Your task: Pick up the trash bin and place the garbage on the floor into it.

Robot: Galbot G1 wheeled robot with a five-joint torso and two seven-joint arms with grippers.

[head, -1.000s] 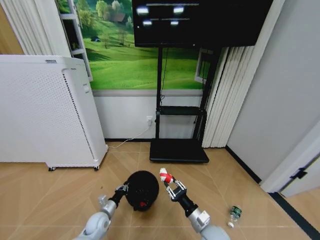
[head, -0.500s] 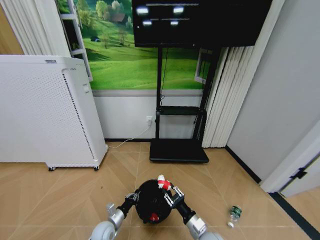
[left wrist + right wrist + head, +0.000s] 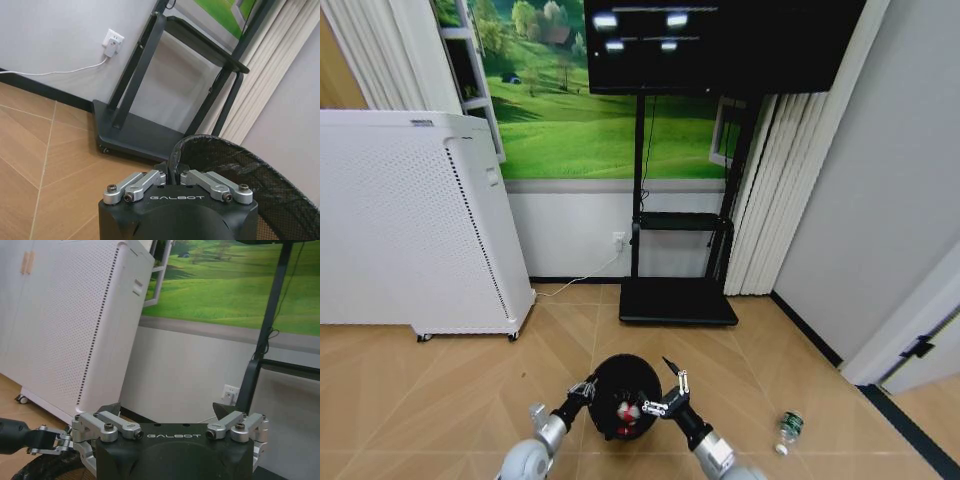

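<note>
Garbage is the news: the red-and-white lump that a second ago sat pinched in the right claw [image 3: 672, 392] beside the trash bin [image 3: 623, 385], and half a second ago was carried over the bin's mouth, now lies inside the bin as red-and-white lumps [image 3: 627, 410] against the dark mesh. The right claw is now spread wide and empty just beside the bin's rim on its right side, fingers parted, so the drop looks complete. The left claw [image 3: 586, 389] is clenched on the bin's rim at the left, holding the black mesh basket tilted toward the robot above the floor [image 3: 440, 390]; the left wrist view shows its fingers closed together with the mesh wall [image 3: 260, 175] right in front of them. The bin has also been drawn nearer and lower in the head view than it was a second ago. One piece remains out: the small green-and-silver bottle [image 3: 788, 431] lies on the floor well to the right of the bin, near the dark strip along the wall. By my reading, two lumps are in and the bottle is the last item to collect
</note>
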